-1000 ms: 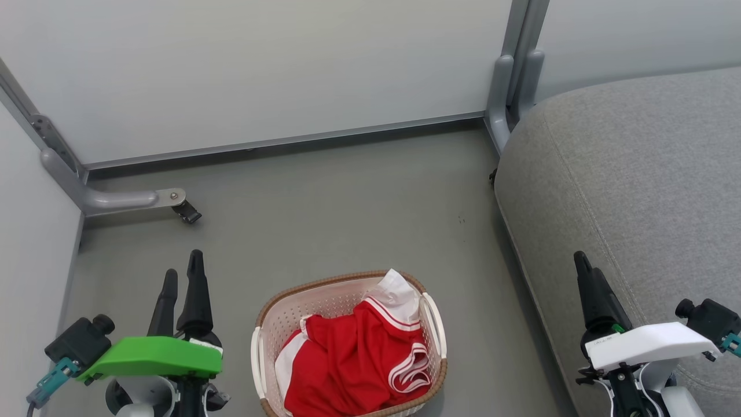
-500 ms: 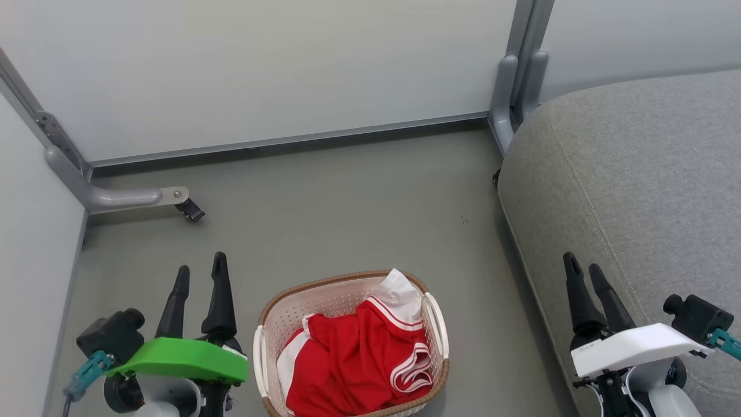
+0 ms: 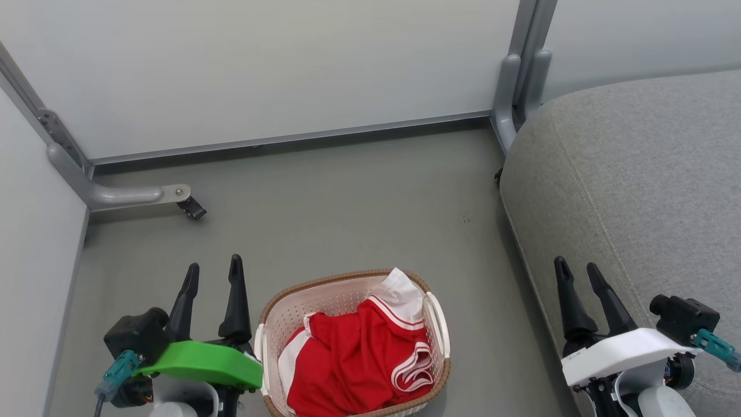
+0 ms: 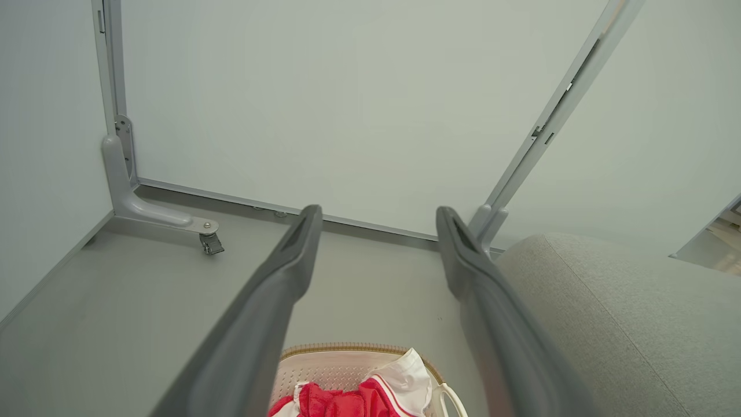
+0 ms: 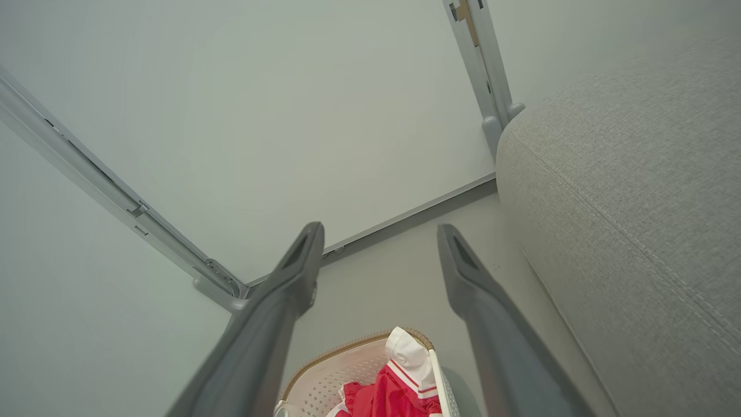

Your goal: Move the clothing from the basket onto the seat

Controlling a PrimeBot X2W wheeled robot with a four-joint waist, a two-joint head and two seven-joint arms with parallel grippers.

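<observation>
Left hand [image 3: 215,262] and right hand [image 3: 576,263] released, flanking basket [image 3: 341,274] near seat [image 3: 637,185]; caster [image 3: 191,208] beyond.

floor [image 3: 347,197]: grey | wall panel [image 3: 260,69]: pale | caster [image 3: 191,208]: black, on frame foot [image 3: 127,197]

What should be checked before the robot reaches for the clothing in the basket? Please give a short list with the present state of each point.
1. Left pincer open and holding nothing: ok.
2. Right pincer open and holding nothing: ok.
3. Clothing lies uncovered in the basket, reachable from above: ok.
4. Basket upright on the floor, between the two pincers: ok.
5. Visible part of the seat bare, ready for clothing: ok.
6. Number of garments in the pile: cannot tell.
</observation>
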